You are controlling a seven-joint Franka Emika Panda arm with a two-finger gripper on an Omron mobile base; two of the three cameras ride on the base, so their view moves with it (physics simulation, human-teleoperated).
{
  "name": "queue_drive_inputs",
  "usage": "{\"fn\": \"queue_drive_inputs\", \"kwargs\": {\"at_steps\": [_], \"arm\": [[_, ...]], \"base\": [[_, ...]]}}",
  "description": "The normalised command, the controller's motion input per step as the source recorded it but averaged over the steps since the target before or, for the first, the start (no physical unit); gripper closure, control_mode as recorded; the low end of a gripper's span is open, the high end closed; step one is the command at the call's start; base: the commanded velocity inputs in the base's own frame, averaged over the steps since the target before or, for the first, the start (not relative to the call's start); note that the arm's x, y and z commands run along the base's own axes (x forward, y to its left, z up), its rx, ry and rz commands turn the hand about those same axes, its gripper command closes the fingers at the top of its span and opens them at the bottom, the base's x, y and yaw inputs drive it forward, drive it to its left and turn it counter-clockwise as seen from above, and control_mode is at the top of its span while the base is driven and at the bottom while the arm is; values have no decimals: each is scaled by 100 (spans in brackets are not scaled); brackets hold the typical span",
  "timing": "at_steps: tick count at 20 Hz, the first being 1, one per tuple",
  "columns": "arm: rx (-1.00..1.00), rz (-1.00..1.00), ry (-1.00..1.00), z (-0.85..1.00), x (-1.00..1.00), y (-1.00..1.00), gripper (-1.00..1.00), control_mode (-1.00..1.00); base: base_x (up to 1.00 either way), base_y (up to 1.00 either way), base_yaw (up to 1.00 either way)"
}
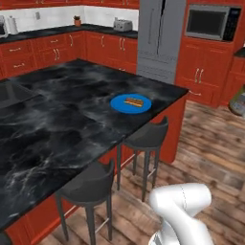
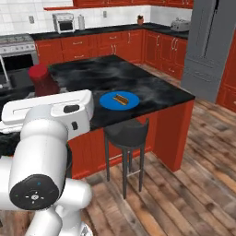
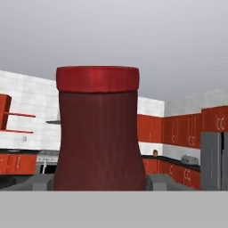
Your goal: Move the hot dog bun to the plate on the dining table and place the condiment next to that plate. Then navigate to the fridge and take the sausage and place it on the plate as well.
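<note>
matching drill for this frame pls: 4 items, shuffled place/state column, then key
1. hot dog bun
2. condiment
3. blue plate
4. fridge

A. stands past the far end of the dining table
B. lies on the plate
C. held upright in the gripper
D. sits on the table near its far corner, above a stool

Pairs: 1-B, 2-C, 3-D, 4-A
</note>
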Motion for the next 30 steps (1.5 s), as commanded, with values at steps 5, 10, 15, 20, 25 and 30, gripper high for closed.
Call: {"fn": "queue_drive_inputs", "kwargs": {"at_steps": [5, 10, 15, 20, 25, 30], "arm": [[0, 0, 0, 0, 0, 0, 100, 100], [0, 0, 0, 0, 0, 0, 100, 100], [0, 0, 0, 0, 0, 0, 100, 100], [0, 0, 0, 0, 0, 0, 100, 100], [0, 0, 0, 0, 0, 0, 100, 100], [0, 0, 0, 0, 0, 0, 100, 100]], "base": [[91, -38, 41], [90, -43, 40], [57, -86, 27], [47, -95, 20], [78, -47, 35], [82, -15, 47]]}}
